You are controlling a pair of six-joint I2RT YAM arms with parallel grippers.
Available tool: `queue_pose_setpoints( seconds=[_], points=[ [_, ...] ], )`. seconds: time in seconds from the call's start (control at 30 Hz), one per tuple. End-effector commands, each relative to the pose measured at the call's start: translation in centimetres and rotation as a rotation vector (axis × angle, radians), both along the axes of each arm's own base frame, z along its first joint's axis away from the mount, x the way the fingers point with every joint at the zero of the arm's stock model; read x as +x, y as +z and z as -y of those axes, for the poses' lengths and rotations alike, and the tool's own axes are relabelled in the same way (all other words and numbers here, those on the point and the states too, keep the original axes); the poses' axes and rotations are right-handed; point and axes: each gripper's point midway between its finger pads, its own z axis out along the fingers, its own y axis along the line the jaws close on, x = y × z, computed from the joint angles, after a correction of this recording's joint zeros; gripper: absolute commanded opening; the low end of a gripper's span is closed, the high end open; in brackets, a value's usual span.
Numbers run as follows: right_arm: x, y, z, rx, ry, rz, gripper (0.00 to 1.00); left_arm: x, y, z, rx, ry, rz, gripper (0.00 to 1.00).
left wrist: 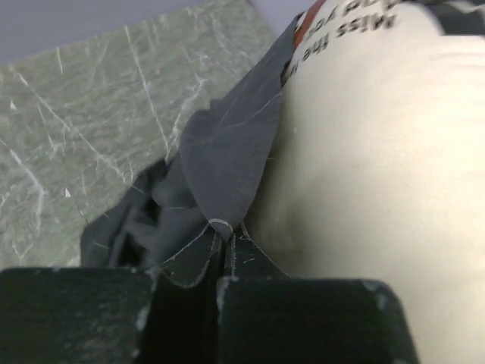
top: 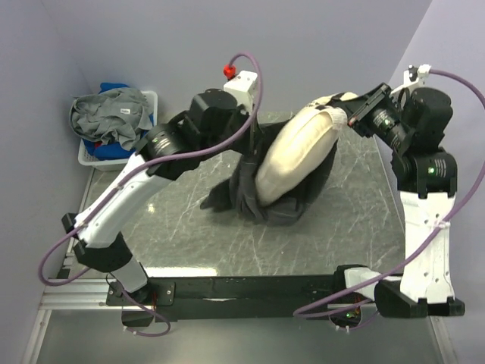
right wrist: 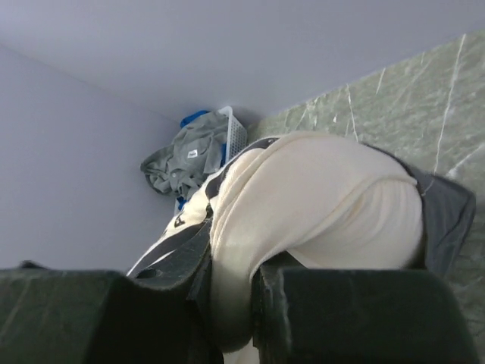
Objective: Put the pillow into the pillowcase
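left gripper (left wrist: 220,262) pinching pillowcase (left wrist: 227,152); right gripper (right wrist: 231,296) pinching pillow (right wrist: 318,197); marbled grey table (top: 189,235); lilac walls (top: 318,38)

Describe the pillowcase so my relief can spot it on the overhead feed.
Look at the middle of the green marbled table. The pillowcase is the crumpled dark charcoal cloth there, bunched around the near end of the cream pillow. It is darker than the grey clothes in the basket on the table.
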Motion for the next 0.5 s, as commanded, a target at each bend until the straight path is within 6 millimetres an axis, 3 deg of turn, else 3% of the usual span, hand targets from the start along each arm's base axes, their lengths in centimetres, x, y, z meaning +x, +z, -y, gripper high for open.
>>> queue_pose_setpoints(
  seconds=[0.0, 0.1, 0.13, 0.2, 0.23, 0.27, 0.33, 0.47],
  points=[
    [-0.3, 8.7, 2.3, -0.006, -0.129, 0.242, 0.00, -0.8, 1.0, 2.5, -0.097, -0.101, -0.053, 0.01],
    [0.6, 8.5, 3.4, -0.039, -0.183, 0.228, 0.00, -3.2, 8.6, 1.7, -0.315, -0.187, 0.054, 0.01],
    [1.5, 7.1, 3.5, -0.048, -0.188, 0.200, 0.00, -4.3, 12.3, -0.5, -0.410, -0.180, 0.119, 0.01],
    [1.8, 5.6, 3.3, -0.059, -0.178, 0.191, 0.00, -4.2, 14.0, -2.3, -0.493, -0.125, 0.161, 0.01],
    [2.9, 3.2, 3.2, -0.065, -0.171, 0.151, 0.00, -5.1, 17.8, -5.4, -0.617, -0.093, 0.253, 0.03],
    [3.1, 2.4, 3.2, -0.072, -0.167, 0.140, 0.00, -3.8, 16.7, -5.9, -0.621, -0.022, 0.231, 0.03],
    [4.0, -0.5, 2.6, -0.081, -0.132, 0.102, 0.00, -2.6, 17.4, -7.8, -0.639, 0.054, 0.233, 0.02],
    [4.8, -3.3, 1.8, -0.081, -0.100, 0.056, 0.00, -2.1, 17.1, -6.4, -0.610, 0.022, 0.180, 0.02]
  ],
)
